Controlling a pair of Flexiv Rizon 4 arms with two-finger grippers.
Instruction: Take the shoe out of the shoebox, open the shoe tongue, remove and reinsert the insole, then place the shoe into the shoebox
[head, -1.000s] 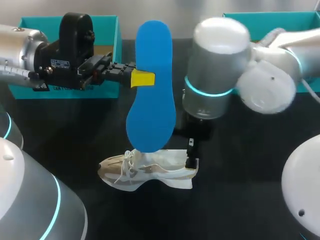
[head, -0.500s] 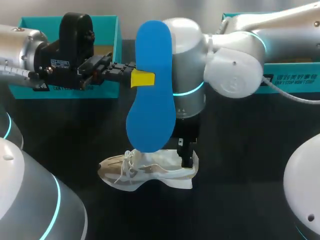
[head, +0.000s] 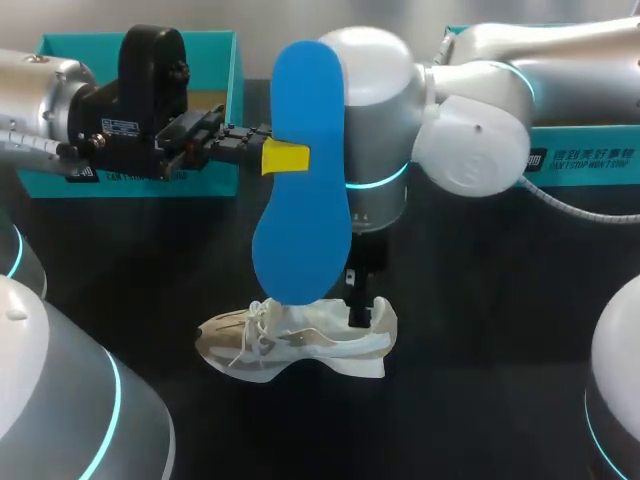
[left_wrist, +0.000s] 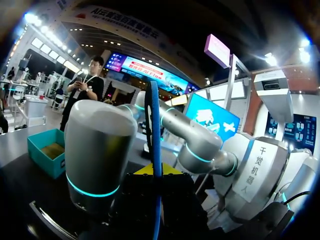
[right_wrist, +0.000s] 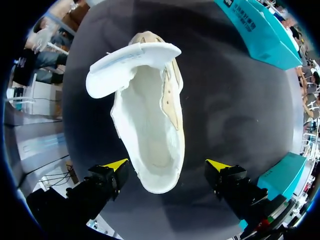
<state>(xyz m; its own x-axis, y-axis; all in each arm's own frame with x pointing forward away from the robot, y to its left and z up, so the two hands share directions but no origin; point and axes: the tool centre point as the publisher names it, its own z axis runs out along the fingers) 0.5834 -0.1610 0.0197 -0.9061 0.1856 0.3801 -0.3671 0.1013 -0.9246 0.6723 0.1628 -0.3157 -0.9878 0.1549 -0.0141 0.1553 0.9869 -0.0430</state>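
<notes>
The shoe (head: 295, 340) lies on the table (head: 480, 330), with the insole (head: 303, 170) upright above it, clamped in the left gripper (head: 290, 158). The right gripper (right_wrist: 170, 165) is above the shoe's heel. The left box (head: 228, 80) and the right box (head: 580, 150) stand behind.

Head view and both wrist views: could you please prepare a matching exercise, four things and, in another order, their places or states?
1. blue foam insole
2. white and beige sneaker
3. teal cardboard shoebox
4. right gripper

a. open, above the sneaker's heel
b. lying on the black table
c. at that table's far edge
d. upright, pinched in the left gripper

Pairs: 1-d, 2-b, 3-c, 4-a.
</notes>
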